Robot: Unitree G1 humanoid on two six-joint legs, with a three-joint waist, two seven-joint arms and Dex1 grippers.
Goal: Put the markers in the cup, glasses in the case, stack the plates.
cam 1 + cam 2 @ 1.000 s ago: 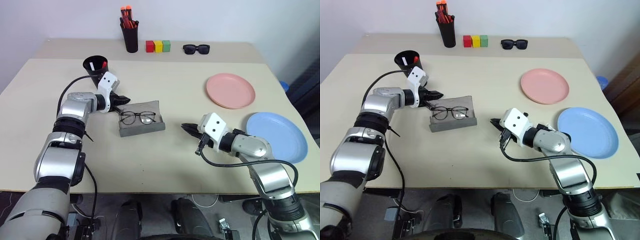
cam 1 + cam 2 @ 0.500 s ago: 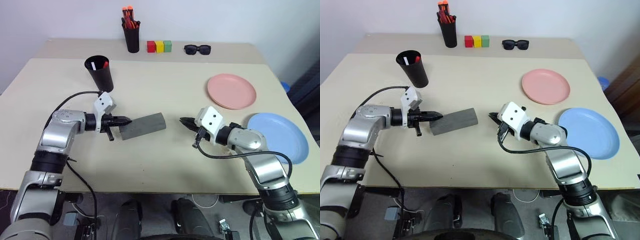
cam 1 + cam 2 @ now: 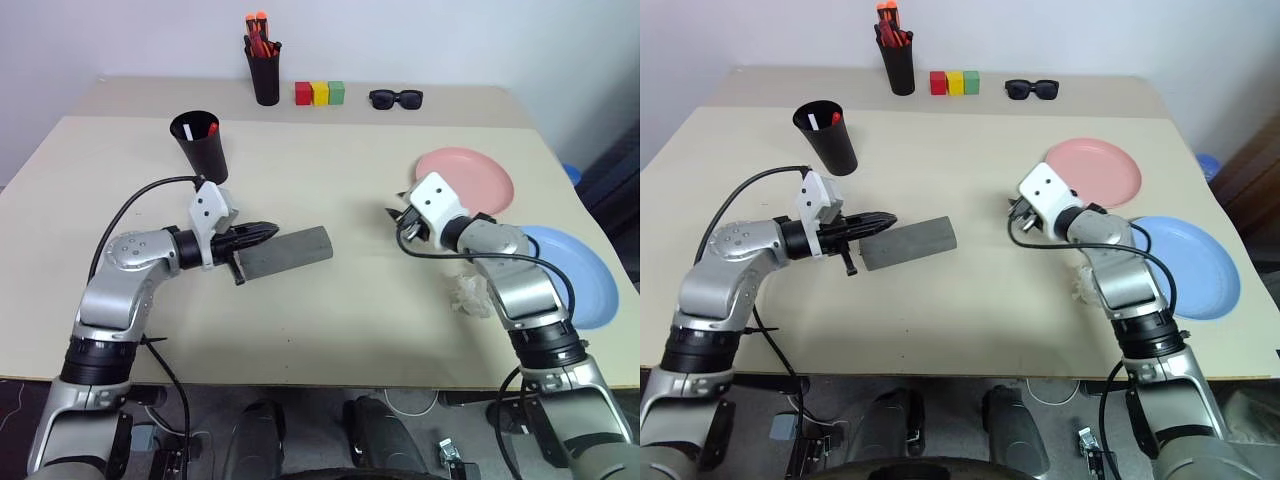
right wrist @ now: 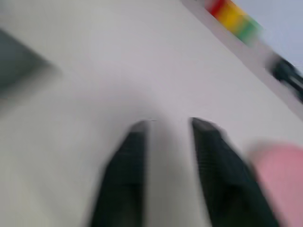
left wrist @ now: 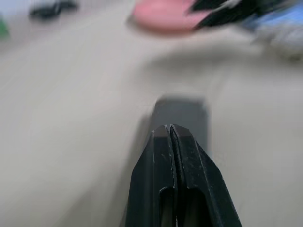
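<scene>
The grey case (image 3: 288, 251) lies closed in the middle of the table, and the glasses are hidden. My left gripper (image 3: 266, 230) is shut and empty, its tips (image 5: 169, 130) at the case's left end. The black cup (image 3: 199, 143) stands upright at the back left, with a red end (image 3: 211, 128) and a white end (image 3: 189, 131) of the markers showing inside. My right gripper (image 4: 168, 125) is open and empty, just left of the pink plate (image 3: 478, 182). The blue plate (image 3: 578, 275) lies nearer, to the right of my right arm.
A narrow black holder of orange-capped markers (image 3: 262, 70) stands at the back. To its right are red, yellow and green blocks (image 3: 318, 93), then black sunglasses (image 3: 395, 98). The blue plate lies close to the table's right edge.
The case, open a second ago with the glasses in it, is closed. My left gripper has drawn back toward me. My right gripper has moved forward to the pink plate and opened.
</scene>
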